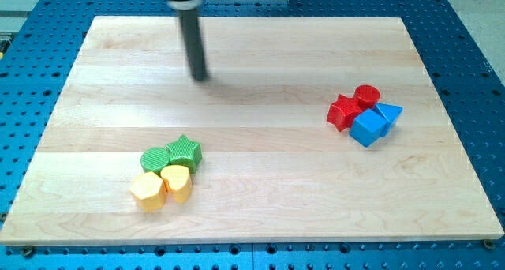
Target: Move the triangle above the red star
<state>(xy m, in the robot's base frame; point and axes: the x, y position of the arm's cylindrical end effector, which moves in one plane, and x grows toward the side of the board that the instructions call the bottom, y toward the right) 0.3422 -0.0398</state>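
A blue triangle (pixel 390 113) lies at the view's right, touching a blue cube (pixel 368 129) on its left. A red star (pixel 343 112) sits just left of them, with a red cylinder (pixel 367 95) above and between. The triangle is to the right of the red star, at about the same height. My tip (pixel 200 76) is at the view's upper middle, far to the left of this cluster and touching no block.
A second cluster sits at the lower left: a green star (pixel 185 151), a green cylinder (pixel 155 159), a yellow heart (pixel 177 181) and a yellow hexagon (pixel 147 190). The wooden board (pixel 252 215) lies on a blue perforated table.
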